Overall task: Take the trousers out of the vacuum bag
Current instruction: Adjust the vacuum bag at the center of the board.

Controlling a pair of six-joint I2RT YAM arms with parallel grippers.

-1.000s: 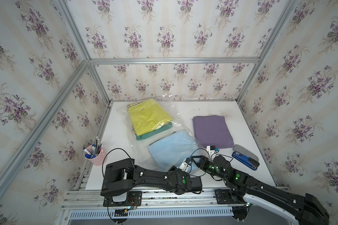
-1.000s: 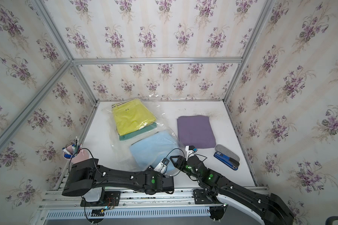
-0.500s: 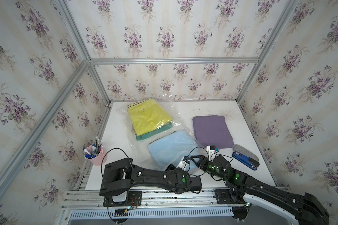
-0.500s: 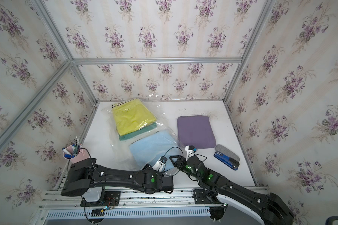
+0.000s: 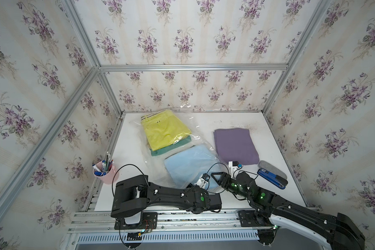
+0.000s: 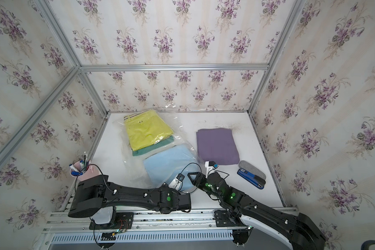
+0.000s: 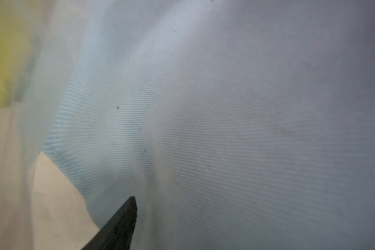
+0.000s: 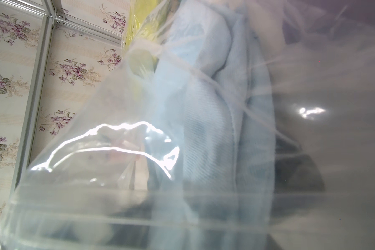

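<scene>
Your vacuum bag (image 5: 158,171) lies slantwise across the white table (image 5: 130,151), its closed end toward the back wall and its mouth toward the arms. Three folded trousers show inside it. The yellow-green trousers (image 5: 162,132) are farthest back with the striped waistband at the far end. The teal trousers (image 5: 173,148) peek out from under their near edge. The light blue trousers (image 5: 188,164) are closest to you, just inside the mouth. The purple trousers (image 5: 235,144) lie flat on the bare table outside the bag, just beside its right side.

Both of your grippers meet at the near edge of the light blue trousers. Your left gripper (image 5: 194,185) reaches in low. The left wrist view shows one dark fingertip (image 7: 123,218) against the blue weave near a corner of the cloth, with hazy plastic alongside. The other finger is out of frame, so you cannot tell whether that jaw is spread or pinching. Your right gripper (image 5: 214,177) sits just to the right of it at the bag's mouth. In the right wrist view crinkled plastic fills the frame and hides the fingers — its state cannot be told either.

A pink cup (image 5: 104,173) of pens stands at the table's left edge. A blue stapler (image 5: 271,177) and a grey case (image 5: 273,170) lie side by side near the right edge.
</scene>
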